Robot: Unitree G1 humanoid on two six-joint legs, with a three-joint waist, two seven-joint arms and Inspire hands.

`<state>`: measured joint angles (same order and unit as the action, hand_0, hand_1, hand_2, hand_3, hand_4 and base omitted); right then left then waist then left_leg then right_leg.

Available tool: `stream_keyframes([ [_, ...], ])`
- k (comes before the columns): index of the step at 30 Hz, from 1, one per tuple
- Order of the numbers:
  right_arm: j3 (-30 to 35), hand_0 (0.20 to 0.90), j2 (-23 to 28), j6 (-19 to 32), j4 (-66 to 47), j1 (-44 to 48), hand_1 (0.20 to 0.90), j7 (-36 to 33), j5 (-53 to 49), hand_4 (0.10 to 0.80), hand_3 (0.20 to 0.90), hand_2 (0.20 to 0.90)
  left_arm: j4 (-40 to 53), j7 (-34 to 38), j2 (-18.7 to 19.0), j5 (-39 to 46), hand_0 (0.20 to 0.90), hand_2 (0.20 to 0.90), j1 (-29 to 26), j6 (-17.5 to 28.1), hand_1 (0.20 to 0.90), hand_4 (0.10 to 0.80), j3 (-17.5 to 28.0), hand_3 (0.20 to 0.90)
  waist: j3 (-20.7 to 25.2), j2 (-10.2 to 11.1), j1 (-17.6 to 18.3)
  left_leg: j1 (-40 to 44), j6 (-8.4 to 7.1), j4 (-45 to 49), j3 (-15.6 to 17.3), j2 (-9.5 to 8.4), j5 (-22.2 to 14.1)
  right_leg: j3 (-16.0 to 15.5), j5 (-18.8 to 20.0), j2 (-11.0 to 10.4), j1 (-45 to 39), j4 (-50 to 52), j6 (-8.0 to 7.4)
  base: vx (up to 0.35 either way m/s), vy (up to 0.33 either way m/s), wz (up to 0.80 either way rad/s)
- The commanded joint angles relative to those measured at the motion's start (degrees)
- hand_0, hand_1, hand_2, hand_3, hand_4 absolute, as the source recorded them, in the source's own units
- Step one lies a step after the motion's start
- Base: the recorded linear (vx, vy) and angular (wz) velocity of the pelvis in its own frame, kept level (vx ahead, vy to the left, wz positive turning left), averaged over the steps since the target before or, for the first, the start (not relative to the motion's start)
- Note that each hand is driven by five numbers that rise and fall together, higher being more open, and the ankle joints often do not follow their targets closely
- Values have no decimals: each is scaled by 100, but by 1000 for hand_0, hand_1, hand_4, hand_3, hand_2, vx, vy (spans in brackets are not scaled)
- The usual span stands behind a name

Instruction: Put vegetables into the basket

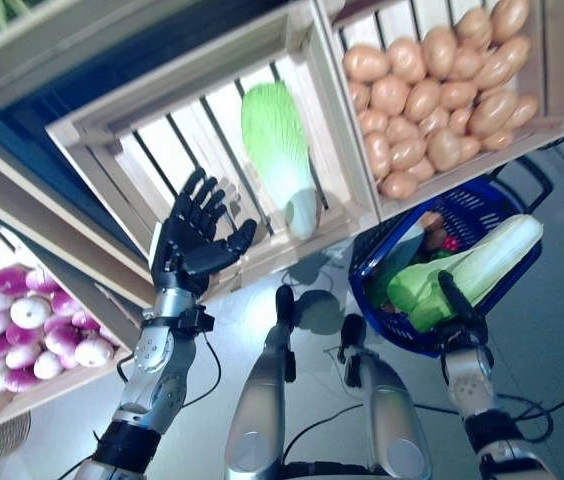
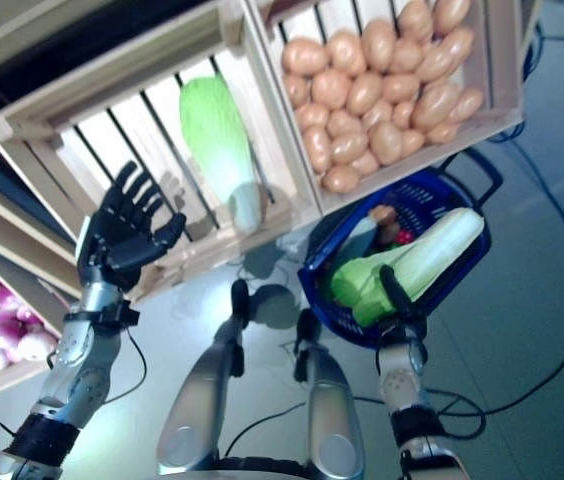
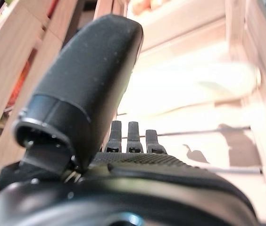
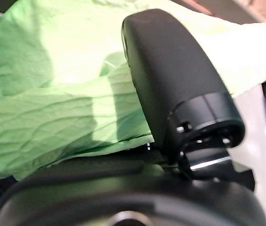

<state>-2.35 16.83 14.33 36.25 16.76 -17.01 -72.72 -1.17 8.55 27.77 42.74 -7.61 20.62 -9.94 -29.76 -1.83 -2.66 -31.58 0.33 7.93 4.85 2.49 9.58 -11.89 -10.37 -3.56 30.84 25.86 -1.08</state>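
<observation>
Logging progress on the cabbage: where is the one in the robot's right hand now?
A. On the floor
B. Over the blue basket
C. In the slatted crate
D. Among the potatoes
B: the right hand grips the cabbage lying across the blue basket, fingers hidden beneath it.

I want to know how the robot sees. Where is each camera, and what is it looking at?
Left eye view: on the head, looking down at the napa cabbage in a wooden crate, potatoes, the blue basket; both arms show.
Right eye view: beside it, same scene.
Left wrist view: on the left arm, past the open left hand into the crate.
Right wrist view: on the right arm; the right hand lies against a second cabbage.
The eye views share everything.
</observation>
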Motion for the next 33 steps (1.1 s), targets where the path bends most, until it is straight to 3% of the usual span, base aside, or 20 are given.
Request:
stream_keyframes([
  [1, 101, 300, 418, 570, -473, 152, 300, 207, -208, 400, 300, 300, 587, 104, -8, -503, 900, 900, -479, 797, 900, 800, 147, 900, -3, -79, 96, -458, -208, 1208, 25, -128, -934, -100, 656, 14, 222, -296, 105, -62, -27, 17],
  [5, 14, 300, 391, 365, 46, 678, 300, 74, -300, 400, 300, 300, 662, 376, -42, -757, 900, 900, -875, 702, 900, 800, -27, 900, -3, -129, 14, -1207, -101, 2362, -82, -152, -1364, -76, 348, -210, 952, 755, 177, 2, -16, 30],
  [6, 7, 300, 417, 155, 367, 884, 300, 55, -316, 400, 300, 300, 613, 391, -65, -708, 900, 900, -978, 677, 900, 800, -83, 900, -3, -140, -33, -1306, -69, 2700, -131, -189, -1623, -15, 141, -275, 1085, 1170, 137, 88, -3, 19],
  [11, 147, 300, 519, -404, 1432, 1418, 300, -24, -585, 400, 300, 300, 588, 387, -64, -577, 900, 900, -1274, 428, 900, 800, -183, 900, -3, -200, -170, -1713, 45, 3391, -144, -311, -1914, -27, -65, -375, 1487, 1921, 172, 29, -17, 10],
  [14, 309, 300, 624, -596, 1984, 1687, 300, -92, -757, 400, 300, 300, 527, 352, -54, -505, 900, 900, -1401, 350, 900, 800, -224, 900, -3, -243, -226, -1901, 94, 3519, -91, -286, -1850, -129, 12, -453, 1665, 2057, 233, 18, -20, 6],
  [19, 667, 300, 768, -700, 2553, 1870, 300, -282, -1197, 400, 300, 300, 488, 346, 12, -470, 900, 900, -1403, 214, 900, 800, -204, 900, -3, -301, -281, -1932, 129, 3880, -83, -356, -2170, -72, -197, -460, 1736, 2422, 204, 60, -3, 3],
  [20, 698, 300, 774, -725, 2553, 1872, 300, -305, -1230, 400, 300, 300, 484, 344, 21, -464, 900, 900, -1400, 219, 900, 800, -199, 900, -3, -306, -284, -2020, 168, 3890, -46, -342, -2076, -126, -117, -481, 1819, 2435, 262, 0, 0, 0],
  [23, 908, 300, 827, -820, 2658, 1783, 300, -524, -1478, 400, 300, 300, 484, 247, 52, -440, 900, 900, -1325, 181, 900, 800, -145, 900, -3, -303, -277, -1979, 149, 4107, -72, -378, -2289, -70, -241, -477, 1787, 2595, 197, 87, 4, 1],
  [30, 1194, 300, 966, -817, 2721, 1579, 300, -723, -1573, 400, 300, 300, 601, 223, 217, -668, 900, 900, -1140, 48, 900, 800, 6, 900, -3, -304, -279, -2033, 212, 4497, -52, -375, -2509, -89, -362, -516, 1847, 2910, 232, 50, 7, 0],
  [31, 1215, 641, 984, -816, 2690, 1534, 641, -729, -1594, 627, 641, 641, 617, 262, 270, -816, 900, 900, -1116, -37, 900, 800, 26, 900, -3, -292, -271, -2038, 218, 4539, -49, -366, -2488, -103, -328, -529, 1852, 2922, 244, 55, 4, -1],
  [32, 1214, 900, 979, -816, 2690, 1524, 900, -732, -1593, 800, 900, 900, 620, 271, 269, -827, 900, 900, -1107, -44, 900, 800, 20, 900, -3, -290, -273, -2007, 209, 4546, -53, -368, -2527, -92, -358, -524, 1823, 2929, 226, 56, 10, 0],
  [33, 1230, 900, 993, -814, 2653, 1500, 900, -738, -1573, 800, 900, 900, 635, 284, 314, -918, 900, 900, -1085, -45, 900, 800, 37, 900, -3, -286, -272, -1989, 203, 4559, -57, -366, -2530, -93, -359, -526, 1798, 2924, 226, 0, 0, 0],
])
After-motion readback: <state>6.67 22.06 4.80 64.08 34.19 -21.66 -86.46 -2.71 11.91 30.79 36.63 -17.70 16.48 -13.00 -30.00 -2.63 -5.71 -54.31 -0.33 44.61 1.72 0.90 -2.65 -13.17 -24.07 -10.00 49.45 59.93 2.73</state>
